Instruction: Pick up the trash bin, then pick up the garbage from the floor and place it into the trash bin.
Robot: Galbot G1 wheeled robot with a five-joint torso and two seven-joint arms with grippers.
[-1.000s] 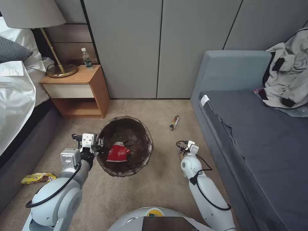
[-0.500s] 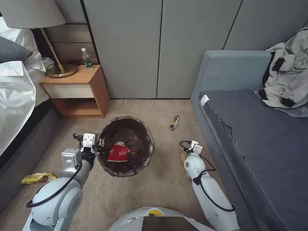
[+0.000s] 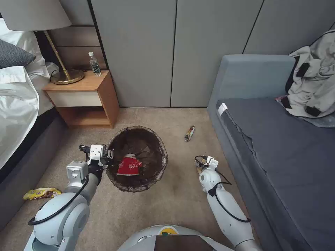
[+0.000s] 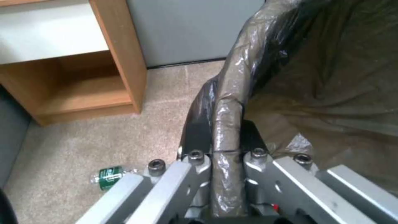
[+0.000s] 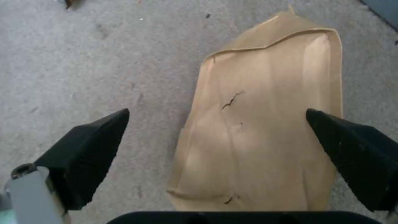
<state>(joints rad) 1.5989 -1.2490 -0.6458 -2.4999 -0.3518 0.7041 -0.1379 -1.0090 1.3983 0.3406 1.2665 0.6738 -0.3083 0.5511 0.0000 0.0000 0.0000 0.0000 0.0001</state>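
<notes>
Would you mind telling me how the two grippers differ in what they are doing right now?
The left gripper is shut on the trash bin, pinching its bag-covered rim; the right gripper is open. The left holds the bin above the floor; the right hangs low over a brown paper scrap on the carpet, fingers either side, not yet gripping.

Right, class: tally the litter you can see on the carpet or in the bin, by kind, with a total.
Snack wrappers: 2, yellow wrapper and dark wrapper
Paper cups: 1, red-and-white cup inside the trash bin
Paper scraps: 1, brown paper scrap
Plastic bottles: 1, green-labelled bottle lying on the carpet
Total: 5
</notes>
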